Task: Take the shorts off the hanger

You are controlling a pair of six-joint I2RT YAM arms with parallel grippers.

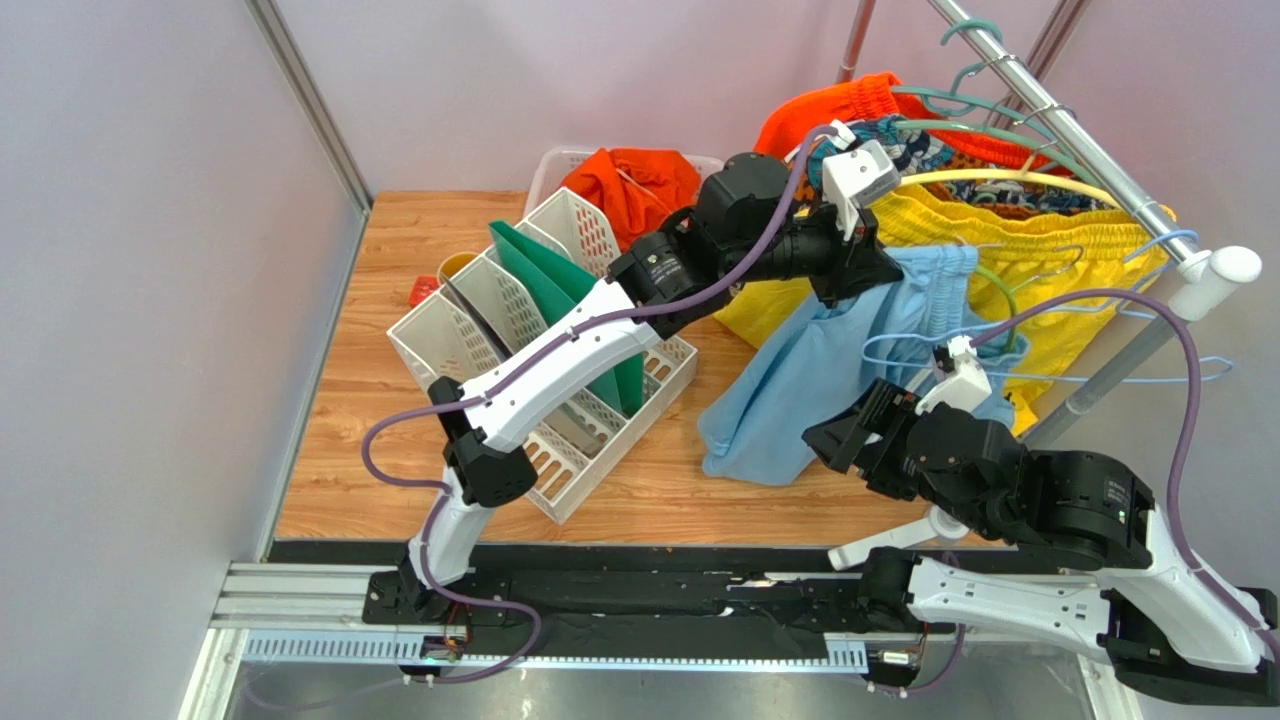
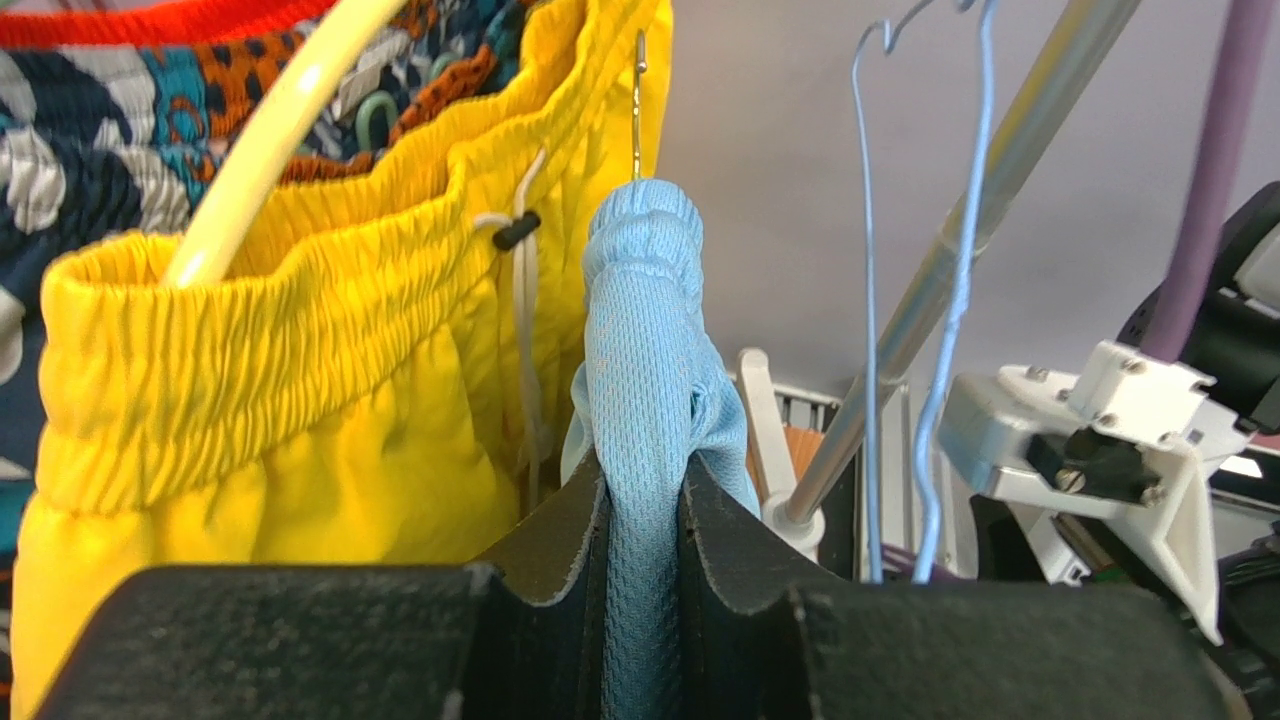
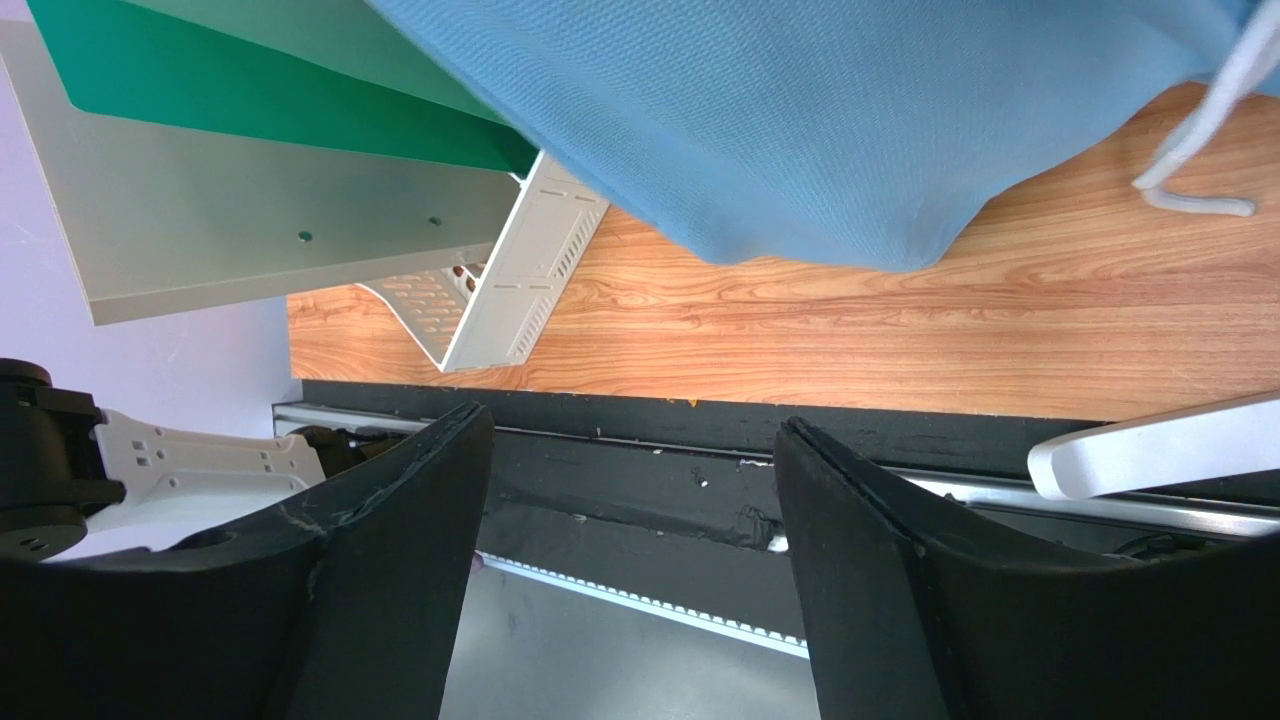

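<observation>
The light blue shorts (image 1: 796,383) hang down to the wooden table. My left gripper (image 1: 879,270) is shut on their bunched waistband (image 2: 643,345), which is squeezed between the black fingers (image 2: 564,548). A light blue wire hanger (image 2: 869,300) hangs just right of the waistband; I cannot tell if it still holds the cloth. My right gripper (image 1: 842,435) hovers well above the table, in front of the shorts' hem (image 3: 781,135), open with nothing between its fingers (image 3: 406,525). A bright orange pair (image 1: 631,180) lies in the white basket.
Yellow shorts (image 1: 1052,240) and a patterned pair (image 1: 902,150) hang on hangers from the metal rail (image 1: 1052,113) at the right. A white file rack (image 1: 511,300) with green folders stands left of the shorts. The white basket (image 1: 564,158) sits behind it.
</observation>
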